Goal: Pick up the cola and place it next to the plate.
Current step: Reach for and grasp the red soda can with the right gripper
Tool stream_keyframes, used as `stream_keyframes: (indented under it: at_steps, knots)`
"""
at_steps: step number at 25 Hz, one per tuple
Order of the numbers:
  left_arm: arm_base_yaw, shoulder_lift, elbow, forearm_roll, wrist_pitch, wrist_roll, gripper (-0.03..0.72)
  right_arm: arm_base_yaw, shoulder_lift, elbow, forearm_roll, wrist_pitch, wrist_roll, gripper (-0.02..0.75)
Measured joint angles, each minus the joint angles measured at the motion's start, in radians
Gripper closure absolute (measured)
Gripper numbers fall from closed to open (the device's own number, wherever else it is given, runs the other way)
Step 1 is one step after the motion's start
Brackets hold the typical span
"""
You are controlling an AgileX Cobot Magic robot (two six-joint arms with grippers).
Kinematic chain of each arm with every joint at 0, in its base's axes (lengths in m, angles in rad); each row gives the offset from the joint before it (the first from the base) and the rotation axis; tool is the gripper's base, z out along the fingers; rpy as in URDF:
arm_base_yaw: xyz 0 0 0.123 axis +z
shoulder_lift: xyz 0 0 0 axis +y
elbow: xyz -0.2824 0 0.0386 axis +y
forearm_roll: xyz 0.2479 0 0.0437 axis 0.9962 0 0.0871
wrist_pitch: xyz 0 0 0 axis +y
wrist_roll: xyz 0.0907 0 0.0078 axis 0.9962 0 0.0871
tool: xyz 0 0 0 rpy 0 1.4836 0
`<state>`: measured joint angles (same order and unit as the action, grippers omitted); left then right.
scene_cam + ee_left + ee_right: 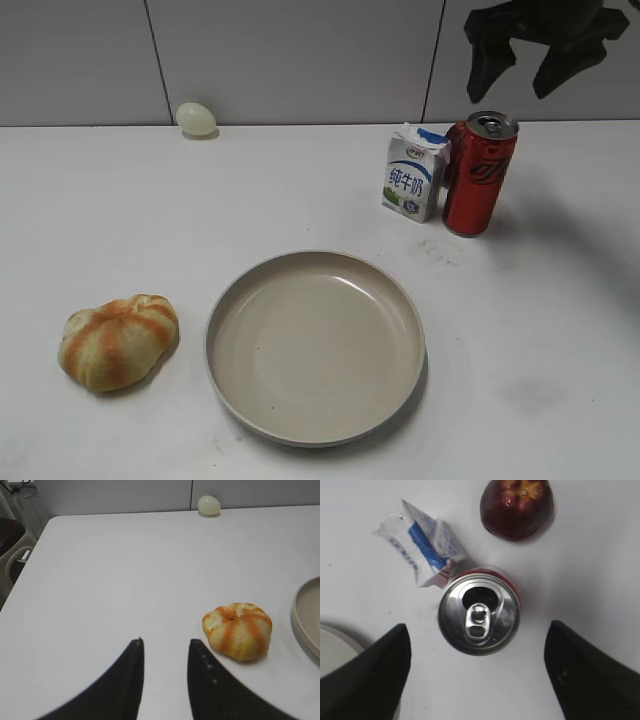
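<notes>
The cola (pixel 479 175), a tall red can with a silver top, stands upright at the back right, touching a milk carton (pixel 413 173). In the right wrist view its opened top (pixel 479 611) is seen from straight above. My right gripper (pixel 539 70) hangs open above the can, fingers wide apart and empty (pixel 478 630). The beige plate (pixel 226 320) sits in the middle front; its rim shows at the lower left of the right wrist view (pixel 340 635). My left gripper (pixel 165 642) is open and empty over bare table, left of the bun.
An orange-striped bun (pixel 118 340) lies front left, also in the left wrist view (pixel 238 630). A pale egg (pixel 196 118) lies by the back wall. A dark red apple (pixel 516 507) lies behind the can. The table's left edge (pixel 20 580) shows.
</notes>
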<state>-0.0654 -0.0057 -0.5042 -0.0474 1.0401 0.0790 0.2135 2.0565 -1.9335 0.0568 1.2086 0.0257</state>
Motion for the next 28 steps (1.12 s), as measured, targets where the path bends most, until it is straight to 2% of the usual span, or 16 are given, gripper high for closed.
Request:
stream_keyframes:
  at_steps: [21, 28]
  knots:
    - [0.0, 0.0, 0.0, 0.0, 0.0, 0.0, 0.452, 0.001, 0.148, -0.003, 0.001, -0.052, -0.003, 0.084]
    - [0.0, 0.0, 0.0, 0.0, 0.0, 0.0, 0.452, 0.001, 0.173, -0.003, 0.006, -0.037, 0.001, 0.206]
